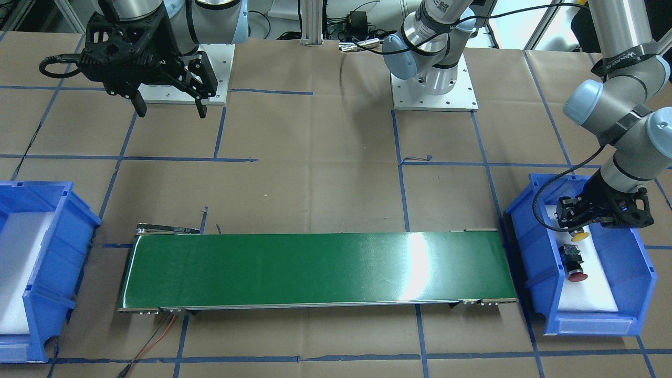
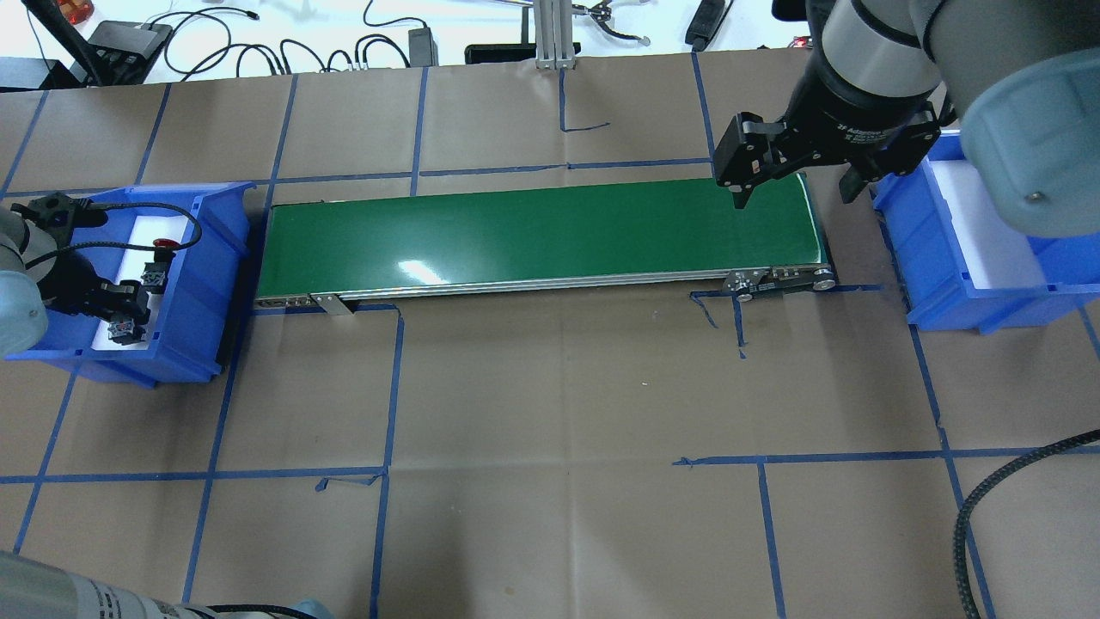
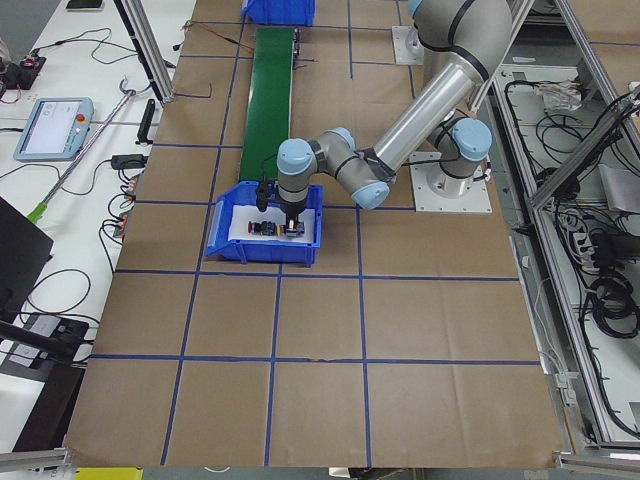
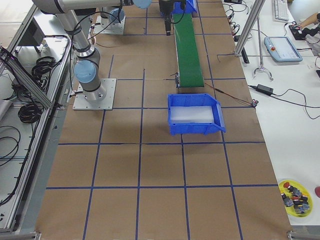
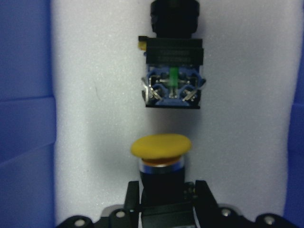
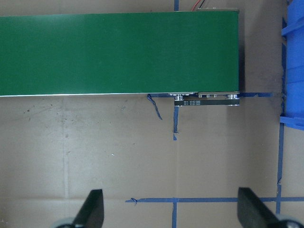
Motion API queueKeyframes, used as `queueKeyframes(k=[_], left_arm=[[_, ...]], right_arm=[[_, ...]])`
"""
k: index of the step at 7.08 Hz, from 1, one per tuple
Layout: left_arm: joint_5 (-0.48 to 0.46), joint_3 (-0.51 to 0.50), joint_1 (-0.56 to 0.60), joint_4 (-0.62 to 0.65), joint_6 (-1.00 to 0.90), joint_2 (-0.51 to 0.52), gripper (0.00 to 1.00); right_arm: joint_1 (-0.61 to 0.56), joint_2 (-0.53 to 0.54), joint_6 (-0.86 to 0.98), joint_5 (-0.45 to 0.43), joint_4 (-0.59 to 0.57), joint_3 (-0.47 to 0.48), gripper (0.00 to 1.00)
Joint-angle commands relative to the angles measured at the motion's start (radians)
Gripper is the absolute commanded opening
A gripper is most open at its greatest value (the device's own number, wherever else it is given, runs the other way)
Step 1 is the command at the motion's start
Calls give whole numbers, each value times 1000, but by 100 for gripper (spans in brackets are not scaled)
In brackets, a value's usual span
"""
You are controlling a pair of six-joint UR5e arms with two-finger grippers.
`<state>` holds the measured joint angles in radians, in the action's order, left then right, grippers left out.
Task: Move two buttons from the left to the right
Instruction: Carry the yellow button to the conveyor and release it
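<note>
The yellow button [image 5: 161, 146] sits between the fingers of my left gripper [image 5: 166, 190], which is shut on its black body inside the blue bin [image 1: 643, 273] on my left. Its yellow cap [image 1: 579, 236] pokes out past the fingertips. I cannot tell whether it rests on the white foam or hangs just above it. The red button [image 1: 576, 265] lies on the foam just beyond it; in the left wrist view the red button's body [image 5: 172, 78] shows, but its cap is hidden. My right gripper [image 2: 795, 185] is open and empty, high over the right end of the green conveyor [image 2: 533, 236].
A second blue bin [image 2: 937, 258] with white foam stands just past the conveyor's right end. Brown paper with blue tape lines covers the table. A yellow plate [image 4: 295, 197] with several small parts sits on the side bench.
</note>
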<state>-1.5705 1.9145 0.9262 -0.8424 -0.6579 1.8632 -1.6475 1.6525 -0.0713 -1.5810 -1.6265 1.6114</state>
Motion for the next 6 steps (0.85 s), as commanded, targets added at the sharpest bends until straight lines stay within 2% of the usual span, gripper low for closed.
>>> queueKeyframes(k=[1, 2, 3, 4, 6], left_arm=[[-5, -154, 8, -238, -5, -54, 0], [-8, -240, 8, -389, -5, -85, 0], [-8, -297, 14, -473, -3, -90, 0], [-6, -326, 48, -494, -2, -91, 0], [-13, -330, 188, -494, 53, -110, 1]], right_arm=[[-9, 4, -27, -19, 16, 4, 100], [-8, 1, -41, -5, -2, 5, 100], [-9, -2, -32, -11, 17, 10, 100], [-8, 0, -30, -8, 11, 9, 100], [-8, 1, -30, -8, 13, 9, 100]])
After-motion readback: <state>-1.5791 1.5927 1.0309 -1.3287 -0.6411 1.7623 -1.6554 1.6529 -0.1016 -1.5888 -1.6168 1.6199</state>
